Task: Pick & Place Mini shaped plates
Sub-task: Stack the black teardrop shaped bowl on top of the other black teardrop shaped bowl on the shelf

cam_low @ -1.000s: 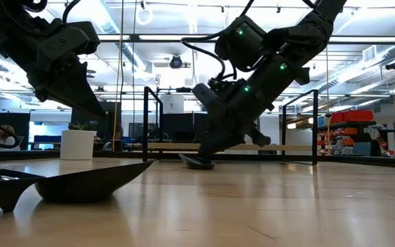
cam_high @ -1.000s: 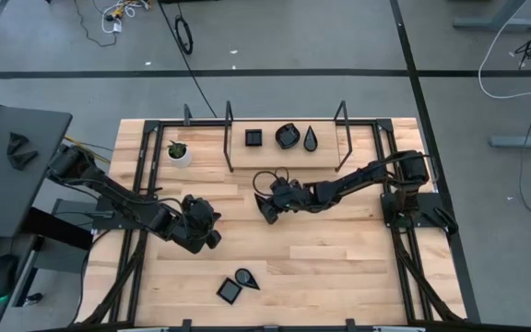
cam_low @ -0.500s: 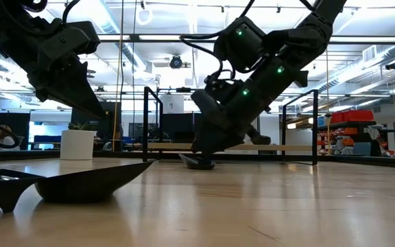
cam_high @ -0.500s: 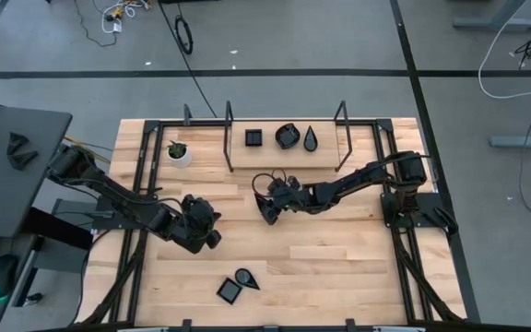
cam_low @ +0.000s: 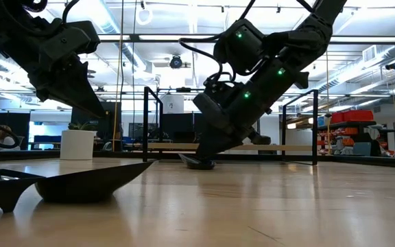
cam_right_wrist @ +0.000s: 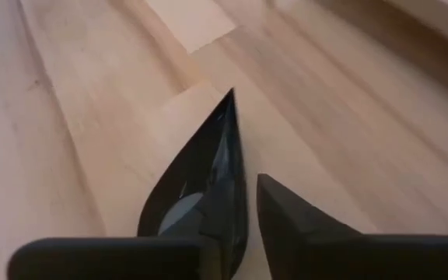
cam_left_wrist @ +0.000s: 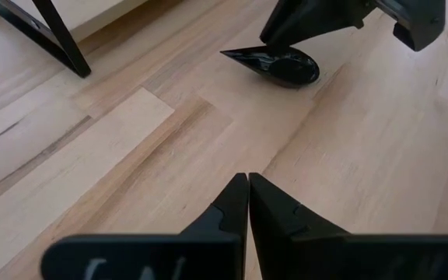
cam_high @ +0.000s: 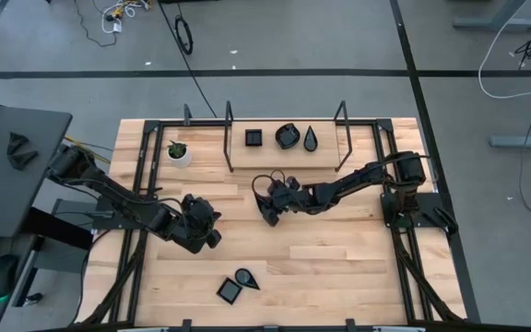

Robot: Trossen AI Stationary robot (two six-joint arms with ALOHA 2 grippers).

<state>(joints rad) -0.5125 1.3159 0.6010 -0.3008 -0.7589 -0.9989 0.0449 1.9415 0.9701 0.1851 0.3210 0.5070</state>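
A glossy black teardrop plate (cam_right_wrist: 197, 183) lies flat on the wood in the middle of the table, also seen in the left wrist view (cam_left_wrist: 282, 64) and the low view (cam_low: 197, 163). My right gripper (cam_right_wrist: 247, 194) slants down over it, slightly open, straddling the plate's long side rim. My left gripper (cam_left_wrist: 247, 180) hangs shut above bare wood left of the middle (cam_high: 215, 236), holding nothing. Three more black plates, a square (cam_high: 253, 137), a rounded (cam_high: 288, 136) and a teardrop (cam_high: 311, 138), rest at the far edge. My right gripper has one finger inside the teardrop plate's hollow and the other finger (cam_right_wrist: 286, 222) outside its long rim (cam_right_wrist: 239, 179). A thin strip of wood shows between rim and outer finger. Whether the inner finger touches the plate I cannot tell. The plate lies on the table.
A white pot with a green plant (cam_high: 179, 152) stands at the far left. A square plate (cam_high: 230, 290) and a teardrop plate (cam_high: 245, 277) lie near the front edge. Black frame posts (cam_high: 229, 138) rise at the back. Bare wood lies to the near right.
My right gripper has rolled a little about its own pointing line while staying over the teardrop plate. The plate has stayed on the table.
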